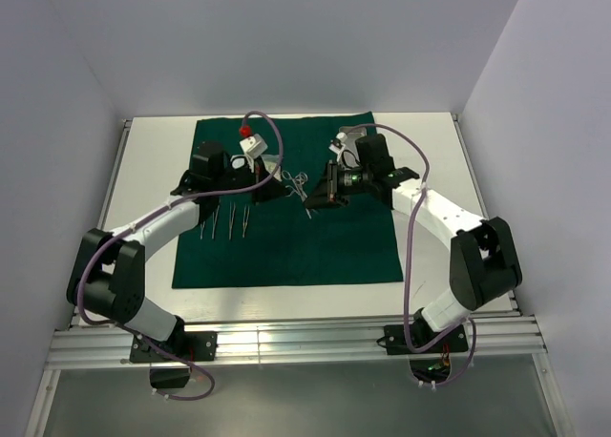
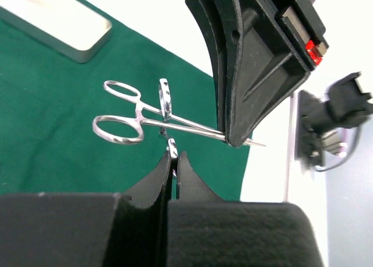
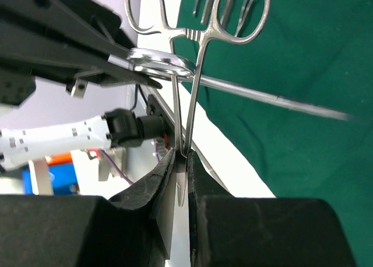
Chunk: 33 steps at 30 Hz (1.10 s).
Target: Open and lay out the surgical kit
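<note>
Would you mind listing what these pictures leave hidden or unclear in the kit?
- Tray: cut by the left wrist view's edge; from above, the right arm covers most of it.
- Packets: in no view.
- Laid-out instruments: top view, too small to tell clamps from tweezers.
- Second instrument in the left gripper: blurred in the right wrist view, edge-on in the left.

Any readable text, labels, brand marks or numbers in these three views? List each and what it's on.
No readable text in any view.
On the clamp in the right gripper and the second clamp in the left gripper: no legible engraving.
On the white arm link: small dark marks, too blurred to tell if they are text.
On the steel tray and the green cloth: nothing printed.
</note>
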Motion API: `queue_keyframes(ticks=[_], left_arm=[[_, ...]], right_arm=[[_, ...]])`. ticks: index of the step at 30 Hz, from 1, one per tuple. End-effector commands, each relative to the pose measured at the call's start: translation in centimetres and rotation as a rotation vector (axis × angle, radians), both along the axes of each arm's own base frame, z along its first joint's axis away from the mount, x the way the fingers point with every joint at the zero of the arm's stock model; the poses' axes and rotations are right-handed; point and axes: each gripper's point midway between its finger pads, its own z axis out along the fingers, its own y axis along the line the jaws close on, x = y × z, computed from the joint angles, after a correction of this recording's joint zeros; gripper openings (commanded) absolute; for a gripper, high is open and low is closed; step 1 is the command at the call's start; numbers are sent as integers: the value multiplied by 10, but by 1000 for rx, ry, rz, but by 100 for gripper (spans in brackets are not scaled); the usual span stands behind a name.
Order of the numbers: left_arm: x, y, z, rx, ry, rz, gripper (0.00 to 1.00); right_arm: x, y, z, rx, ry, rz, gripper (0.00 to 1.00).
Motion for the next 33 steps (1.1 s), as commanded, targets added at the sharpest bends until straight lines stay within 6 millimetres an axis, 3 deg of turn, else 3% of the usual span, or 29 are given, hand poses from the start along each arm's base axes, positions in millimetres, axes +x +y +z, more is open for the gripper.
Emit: queue_keyframes(ticks=[1,9,17,19,20,28,33], left_arm=[[-33,-5,33,-99,22,-143,0],[-53,-3,49,-176,101,-225,0],[-71,-4,69,-284,211,-318,0],[-74,-3,68,-300,289,-335,0],[-76,-3,75,-319,234,-358,0],[-81,1,80,-384,309,-414,0],[-71,0,84,-402,279,-369,0]], right_arm=[[-3,-4,33,50,-183,63,0],[-14,-19,34,55,-220,123,0],[-28,-20,41,114,-260,188,0],[-33,-20,46,132,-274,213,0],[-35,-20,50,139,-285,222,0],[-42,-22,73,179,-330,243,0],[-49,-22,94,231,-349,244,0]])
